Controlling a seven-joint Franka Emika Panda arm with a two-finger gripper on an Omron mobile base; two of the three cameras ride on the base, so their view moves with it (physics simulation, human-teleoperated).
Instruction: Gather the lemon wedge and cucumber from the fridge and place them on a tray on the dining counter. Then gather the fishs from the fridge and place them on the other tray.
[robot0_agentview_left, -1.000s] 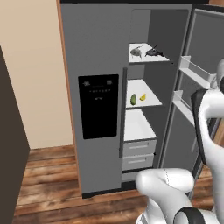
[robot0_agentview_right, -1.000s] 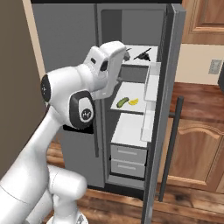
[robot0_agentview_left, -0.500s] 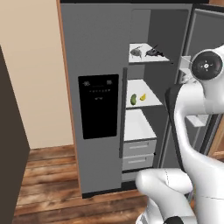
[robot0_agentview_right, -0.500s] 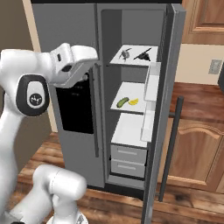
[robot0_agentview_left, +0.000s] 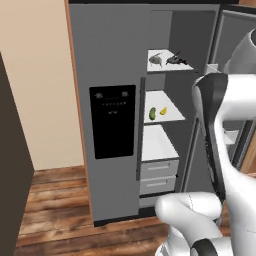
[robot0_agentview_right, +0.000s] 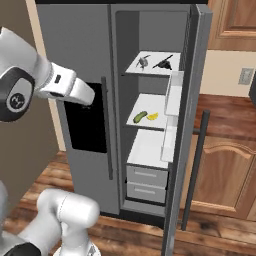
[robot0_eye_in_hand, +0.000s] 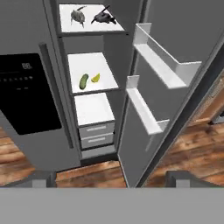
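Well ahead of the pincer (robot0_eye_in_hand: 109, 177), whose jaws stand wide apart and hold nothing, the fridge (robot0_eye_in_hand: 105, 70) stands with its right door open. The cucumber (robot0_eye_in_hand: 83, 81) and lemon wedge (robot0_eye_in_hand: 95, 78) lie side by side on the middle shelf; two fish (robot0_eye_in_hand: 78, 16) lie on the shelf above.

The fridge (robot0_eye_in_hand: 30, 144) stands with its right door (robot0_eye_in_hand: 175, 87) swung wide, leaving the shelves reachable from the front. The door's bins (robot0_eye_in_hand: 151, 111) jut beside the opening on the right; the closed left door (robot0_agentview_right: 80, 125) walls the other side.
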